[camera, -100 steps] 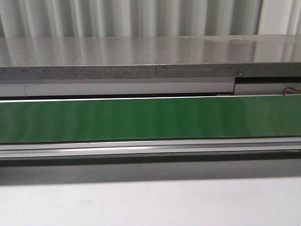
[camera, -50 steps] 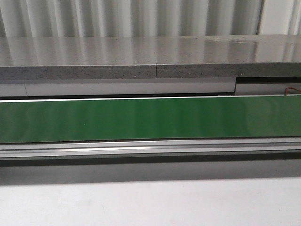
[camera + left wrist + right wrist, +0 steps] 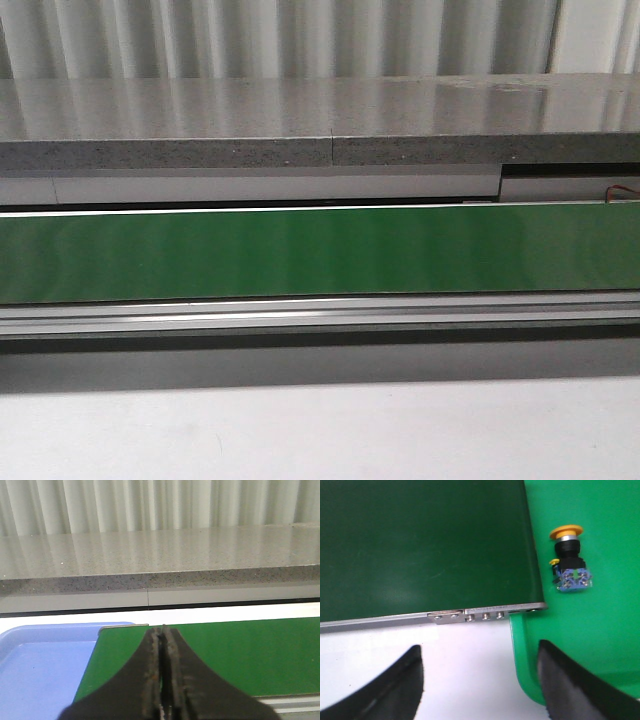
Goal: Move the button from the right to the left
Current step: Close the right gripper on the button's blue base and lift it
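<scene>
The button [image 3: 569, 560], with a round yellow cap, black collar and blue-and-clear contact block, lies on its side in a green tray [image 3: 600, 630], seen only in the right wrist view. My right gripper [image 3: 480, 652] is open and empty, above the tray's corner and the end of the green conveyor belt [image 3: 420, 545], apart from the button. My left gripper [image 3: 162, 632] is shut and empty, over the other end of the belt [image 3: 250, 650]. Neither gripper nor the button shows in the front view.
A blue tray [image 3: 40, 670] sits beside the belt's end in the left wrist view. The front view shows the belt [image 3: 320, 250], its aluminium rail [image 3: 320, 315] and a grey stone ledge [image 3: 320, 120] behind. White table [image 3: 465, 670] lies under the right gripper.
</scene>
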### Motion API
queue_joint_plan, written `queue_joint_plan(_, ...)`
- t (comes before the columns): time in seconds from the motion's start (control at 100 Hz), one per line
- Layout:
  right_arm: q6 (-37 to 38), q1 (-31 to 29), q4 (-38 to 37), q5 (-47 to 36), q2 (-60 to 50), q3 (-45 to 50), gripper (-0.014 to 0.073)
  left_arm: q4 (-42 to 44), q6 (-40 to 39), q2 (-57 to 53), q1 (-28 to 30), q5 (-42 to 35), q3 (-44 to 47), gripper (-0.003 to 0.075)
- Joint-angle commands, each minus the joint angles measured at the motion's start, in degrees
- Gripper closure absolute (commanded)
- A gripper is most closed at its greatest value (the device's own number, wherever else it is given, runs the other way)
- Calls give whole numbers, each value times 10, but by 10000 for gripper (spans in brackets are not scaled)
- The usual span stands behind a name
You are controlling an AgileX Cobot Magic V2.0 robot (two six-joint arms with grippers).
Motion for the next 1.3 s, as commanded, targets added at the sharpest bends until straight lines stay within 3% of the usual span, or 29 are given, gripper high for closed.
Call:
queue_joint_plan(0.0,2,-1,8,-11,23,-35,1,-6,-3,-19,2,-41,23,741)
queue_joint_plan(0.21,2,-30,13,18,97,-83,1,-6,-3,-19,2,-41,23,741)
queue_joint_plan(0.68,1,-193,29,49,269,-190,1,-6,-3,-19,2,-41,23,741)
queue_joint_plan(0.92,-44,-205,29,71,353,-248,1,-6,-3,-19,2,-41,23,741)
queue_joint_plan(1.29,-49,-205,19,87,441,-306,1,-6,-3,-19,2,-41,23,741)
